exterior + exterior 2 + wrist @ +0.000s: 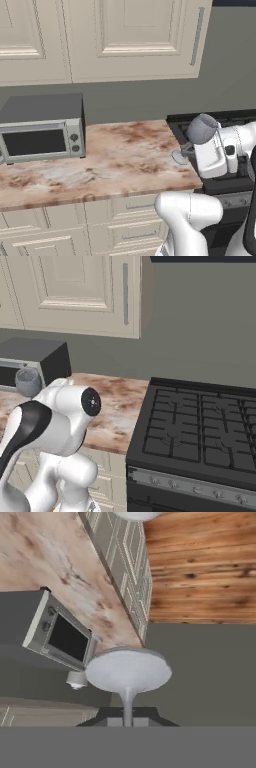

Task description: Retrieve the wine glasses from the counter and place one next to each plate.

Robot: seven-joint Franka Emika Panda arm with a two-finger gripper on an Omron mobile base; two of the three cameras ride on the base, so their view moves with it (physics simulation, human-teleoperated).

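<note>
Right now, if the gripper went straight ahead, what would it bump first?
Its own wine glass's foot sits in front. Past that, the gripper seems aimed along the counter's front edge, missing the toaster oven; depth is unclear.

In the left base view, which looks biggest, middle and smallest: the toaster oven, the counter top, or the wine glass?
1. counter, the widest.
2. toaster oven, standing on its left end.
3. wine glass, smallest, held tilted in the gripper at the counter's right end. It is nearer the camera, yet clearly the smallest.

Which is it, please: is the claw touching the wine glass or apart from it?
Touching. The hand view shows the wine glass with its stem clamped between the tips of the shut claw.
</note>
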